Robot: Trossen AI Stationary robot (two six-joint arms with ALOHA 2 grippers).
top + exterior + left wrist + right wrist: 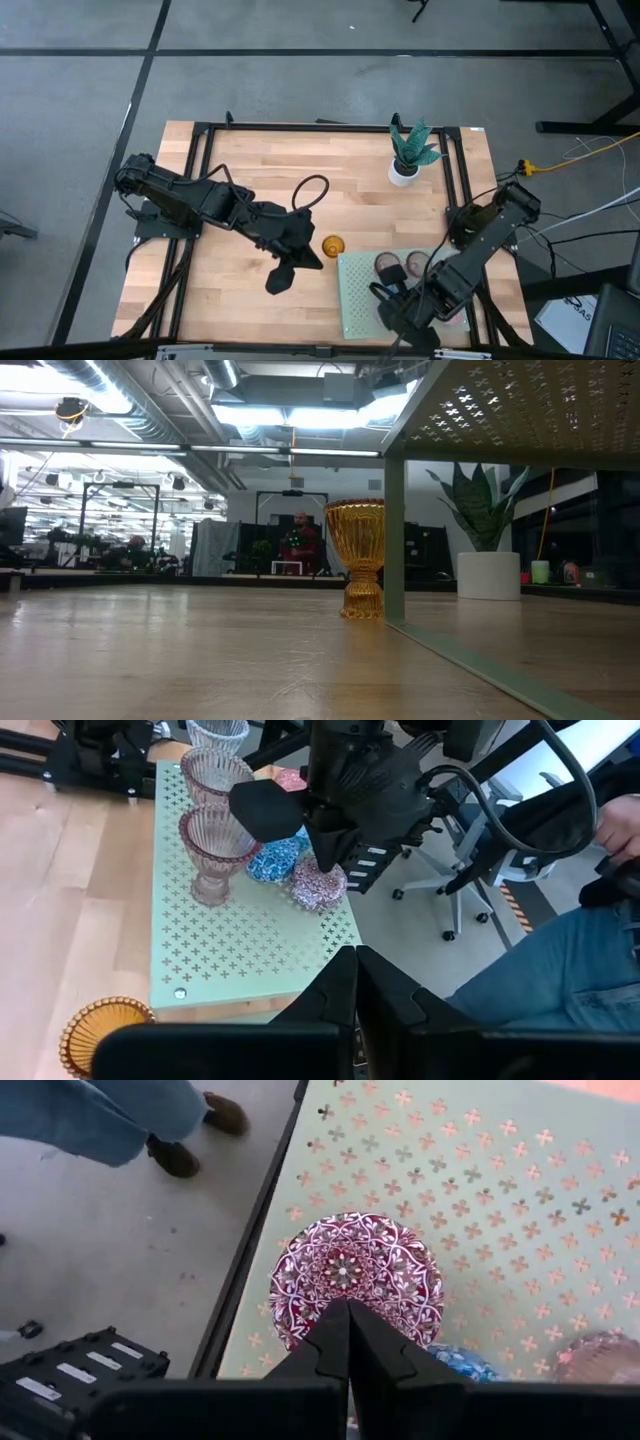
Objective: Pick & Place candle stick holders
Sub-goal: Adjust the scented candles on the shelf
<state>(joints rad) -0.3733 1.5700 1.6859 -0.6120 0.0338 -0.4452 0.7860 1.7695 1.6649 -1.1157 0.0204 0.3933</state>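
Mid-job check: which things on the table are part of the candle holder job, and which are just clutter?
Job:
amber holder
pink ribbed holders
blue holder
purple mosaic holder

Just there:
potted plant
green perforated mat under the holders

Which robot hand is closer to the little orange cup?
Left. The left gripper, shut, is high above the table, near the amber cup as seen from above; the right gripper, shut, is farther off over the green mat.

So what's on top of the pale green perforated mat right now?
On the green mat: ribbed pink glass holders, a blue patterned one and a red patterned one. The shut right gripper covers more of it. The amber holder stands off it.
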